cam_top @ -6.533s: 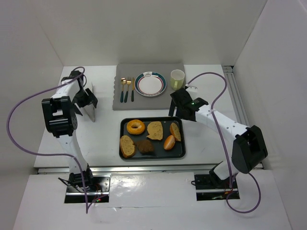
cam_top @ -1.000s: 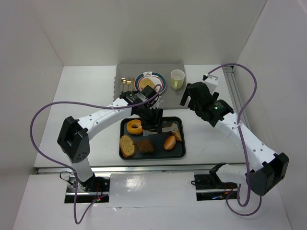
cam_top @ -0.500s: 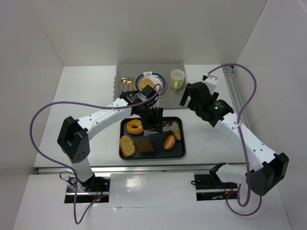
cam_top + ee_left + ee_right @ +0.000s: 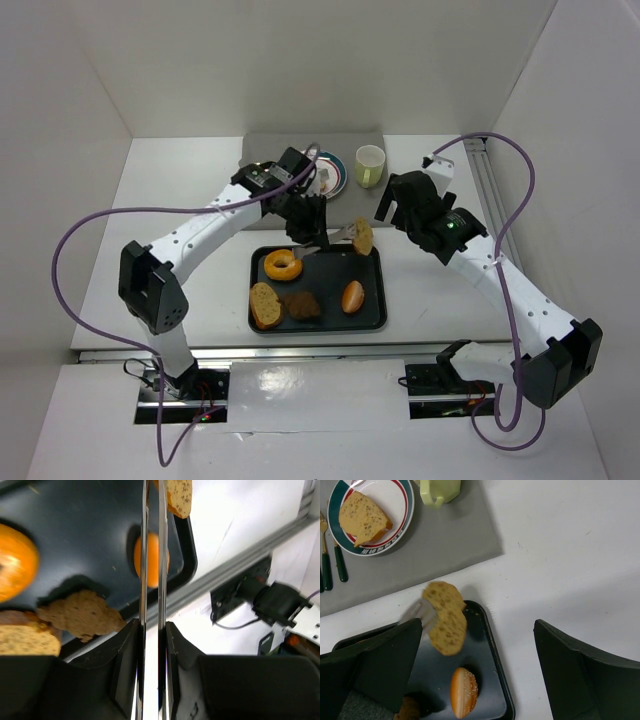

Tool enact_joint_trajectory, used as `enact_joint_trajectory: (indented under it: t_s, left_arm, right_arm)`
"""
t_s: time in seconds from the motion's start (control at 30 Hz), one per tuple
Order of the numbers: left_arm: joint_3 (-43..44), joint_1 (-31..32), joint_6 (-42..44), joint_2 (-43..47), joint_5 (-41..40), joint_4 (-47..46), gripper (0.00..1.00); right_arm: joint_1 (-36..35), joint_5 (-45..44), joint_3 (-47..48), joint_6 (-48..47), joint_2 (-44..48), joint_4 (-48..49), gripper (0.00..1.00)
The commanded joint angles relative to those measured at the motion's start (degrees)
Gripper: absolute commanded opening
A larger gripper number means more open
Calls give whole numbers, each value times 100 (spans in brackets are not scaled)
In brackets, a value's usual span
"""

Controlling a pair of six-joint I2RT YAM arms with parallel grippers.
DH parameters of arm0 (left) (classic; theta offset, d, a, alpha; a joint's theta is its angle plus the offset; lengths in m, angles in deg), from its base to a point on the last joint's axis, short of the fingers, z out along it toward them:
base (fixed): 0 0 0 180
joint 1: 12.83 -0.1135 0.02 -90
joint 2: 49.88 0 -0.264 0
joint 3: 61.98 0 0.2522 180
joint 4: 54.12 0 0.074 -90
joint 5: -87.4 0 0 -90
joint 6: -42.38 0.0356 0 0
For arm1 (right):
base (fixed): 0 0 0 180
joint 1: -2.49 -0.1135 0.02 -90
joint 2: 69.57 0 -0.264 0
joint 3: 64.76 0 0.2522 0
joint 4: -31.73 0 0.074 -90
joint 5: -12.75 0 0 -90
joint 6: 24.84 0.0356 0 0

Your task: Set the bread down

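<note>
Six baked pieces are counted. Four lie on the black tray (image 4: 375, 318): a ringed bagel (image 4: 282, 265), a cut slice (image 4: 265, 304), a dark brown piece (image 4: 303, 305) and a seeded bun (image 4: 352, 296). A fifth slice (image 4: 364, 517) is seen on the one plate (image 4: 406, 515), beside the one green cup (image 4: 370, 165) on the grey mat (image 4: 445, 540). And there is the sixth: the seeded bread (image 4: 362, 237) is held aloft in a pair of tongs (image 4: 152, 570), just over the tray's far right corner, clear of the white tabletop (image 4: 200, 290).

The left arm is reached across from the near left, elbow swung out, wrist over the tray's far edge. The left tool (image 4: 151, 630) is clamped narrowly on the tongs. The right arm is arched up the right side. The right tool (image 4: 477, 624) is spread wide with nothing in it, and is aimed down at the tray corner.
</note>
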Motion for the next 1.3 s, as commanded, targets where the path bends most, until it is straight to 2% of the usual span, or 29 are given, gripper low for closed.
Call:
enact_joint_trajectory:
  t_s: [0.0,0.17,0.23,0.33,0.4,0.6,0.77,0.9,0.93,1.0,1.07,1.27]
  left_arm:
    - [248,-386,313,298,-35,277,0]
    - [248,-1248,629,352,44,225,0]
    - [520,-1580,690,159,44,225,0]
    - [713,-1993,691,-121,-9,-310,0]
    - [862,-2144,691,-341,88,-645,0]
    - [2512,-2365,691,-1685,-79,-576,0]
    - [2990,-2365,498,-2363,44,-882,1]
    - [3105,-2303,348,-2636,44,-1014,20]
    - [3157,-2303,348,-2741,44,-1014,29]
    - [3157,-2242,348,-2794,114,-954,41]
    - [3210,-2242,348,-2795,114,-953,49]
    - [3210,-2189,462,-2409,0,-900,61]
  right_arm:
    - [38,-208,92,16,50,-109,100]
    - [38,-201,92,-37,50,-109,100]
    - [38,-200,92,-37,-2,-56,100]
    - [38,-262,92,-37,-2,-56,100]
    - [38,-262,145,-89,-55,-56,100]
    - [38,-262,154,-37,-117,-109,100]
    - [90,55,84,-37,-177,14,100]
    - [90,125,215,25,-389,-117,100]
    - [90,125,215,25,-389,-118,100]
    - [90,125,215,25,-389,-118,100]
    - [90,72,215,25,-328,-118,100]
    - [90,72,163,78,-275,-65,100]
